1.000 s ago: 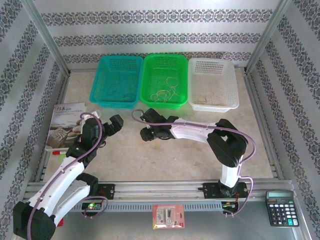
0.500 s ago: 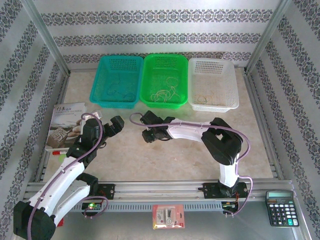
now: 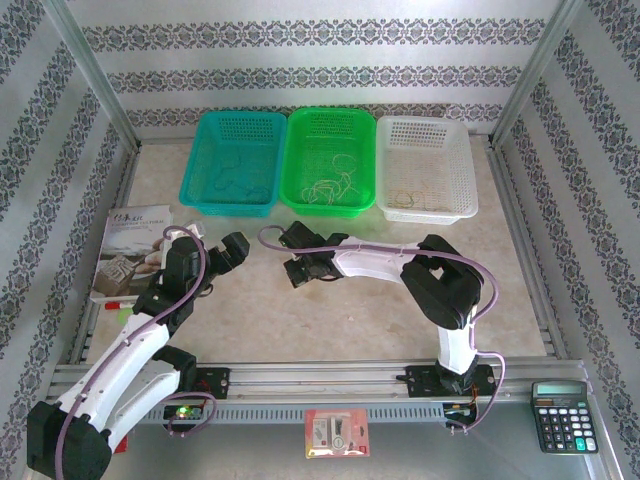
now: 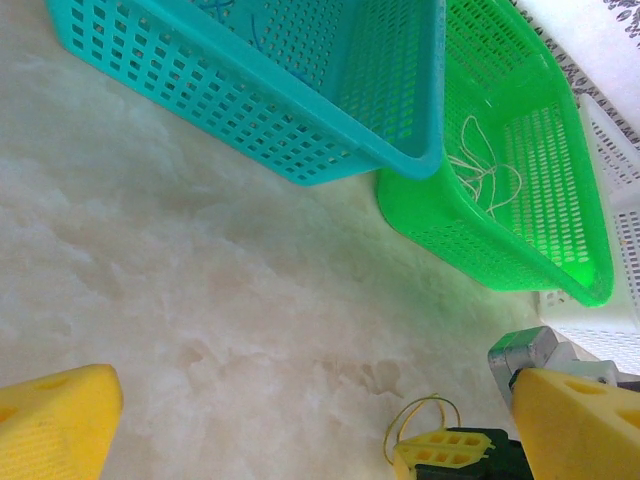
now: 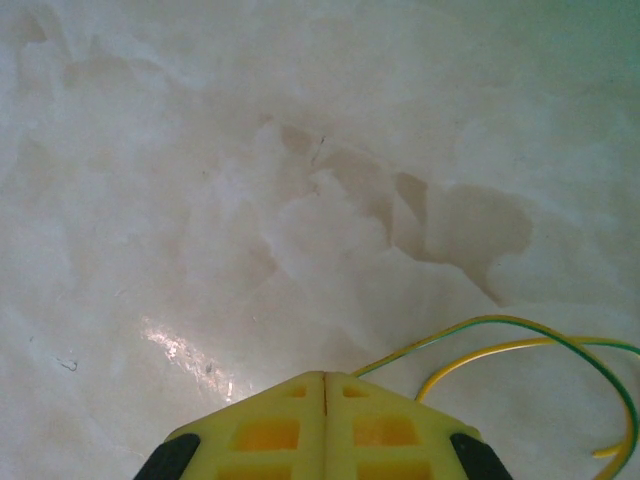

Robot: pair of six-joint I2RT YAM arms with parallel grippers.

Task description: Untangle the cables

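Observation:
A thin yellow and green cable (image 5: pixel 520 345) loops over the tabletop; its end runs under my right gripper's (image 5: pixel 325 375) yellow fingers, which are pressed together on it. The same loop (image 4: pixel 420 405) curls out of that gripper's tip in the left wrist view. My right gripper (image 3: pixel 293 272) sits low at the table's middle. More cables lie in the green basket (image 3: pixel 330 185), the teal basket (image 3: pixel 230 170) and the white basket (image 3: pixel 405 197). My left gripper (image 3: pixel 235 248) hovers just left of the right one. Its fingers (image 4: pixel 60 415) stand wide apart and hold nothing.
Three baskets line the far edge: teal (image 3: pixel 195 170), green (image 3: pixel 295 150) and white (image 3: pixel 465 170). A booklet (image 3: pixel 130 250) lies at the left beside my left arm. A calculator (image 3: pixel 563 415) and a small packet (image 3: pixel 337 432) sit on the near ledge.
My right gripper's jaws have closed together over the yellow cable's end, and the right arm has shifted slightly left. The left arm has stayed put.

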